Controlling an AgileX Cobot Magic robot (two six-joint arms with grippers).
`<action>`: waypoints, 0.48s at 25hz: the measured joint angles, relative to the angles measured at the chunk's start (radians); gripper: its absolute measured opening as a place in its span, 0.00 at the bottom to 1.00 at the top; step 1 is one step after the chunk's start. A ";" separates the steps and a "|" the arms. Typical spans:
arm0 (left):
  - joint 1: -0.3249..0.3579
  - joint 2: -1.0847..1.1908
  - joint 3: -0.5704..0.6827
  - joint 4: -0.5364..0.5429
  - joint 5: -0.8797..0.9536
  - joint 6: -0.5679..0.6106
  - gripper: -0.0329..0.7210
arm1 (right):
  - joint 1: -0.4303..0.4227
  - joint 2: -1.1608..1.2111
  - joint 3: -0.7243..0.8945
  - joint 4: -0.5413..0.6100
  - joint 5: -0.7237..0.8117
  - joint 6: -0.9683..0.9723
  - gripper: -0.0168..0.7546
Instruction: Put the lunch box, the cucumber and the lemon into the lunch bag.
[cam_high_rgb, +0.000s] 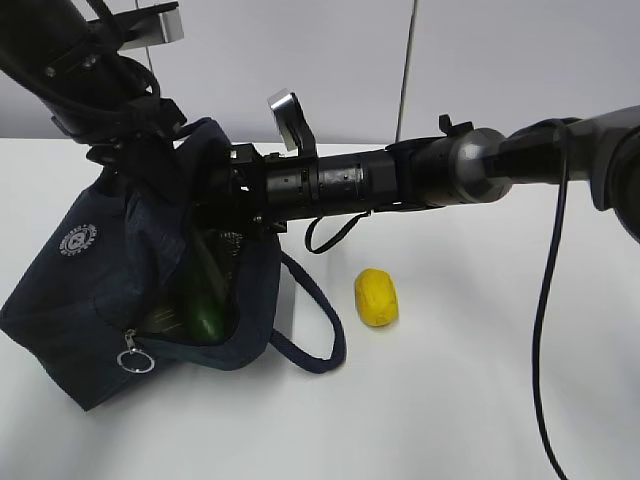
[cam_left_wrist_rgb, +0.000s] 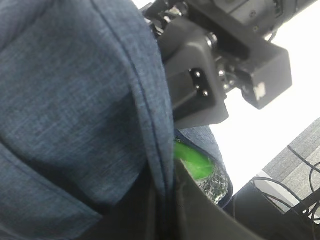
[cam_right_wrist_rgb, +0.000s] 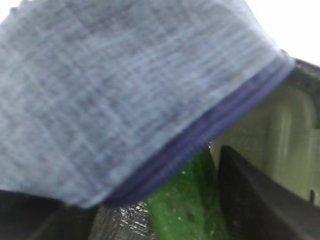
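The navy lunch bag lies tilted at the left with its mouth open toward the right. My left gripper is shut on the bag's upper rim; in the left wrist view the fabric fold runs down between the fingers. My right gripper reaches into the mouth, mostly hidden by the flap. The cucumber stands slanted inside the bag. In the right wrist view it lies against one finger, with silver lining showing on its other side. A pale sage surface, the lunch box, is inside. The lemon lies on the table.
The bag's loop handle trails on the table between bag and lemon. The silver ring pull hangs at the bag's near corner. The right arm's cable hangs down on the right. A white wall stands behind the table.
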 joint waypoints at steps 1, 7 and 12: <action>0.000 0.000 0.000 0.000 0.000 0.000 0.04 | 0.000 0.000 0.000 0.000 0.001 0.001 0.77; 0.000 0.000 0.000 0.000 0.000 0.000 0.04 | -0.040 0.000 0.000 -0.011 0.030 0.039 0.77; 0.000 0.000 0.000 0.000 -0.002 0.000 0.04 | -0.126 0.000 0.000 -0.098 0.047 0.110 0.77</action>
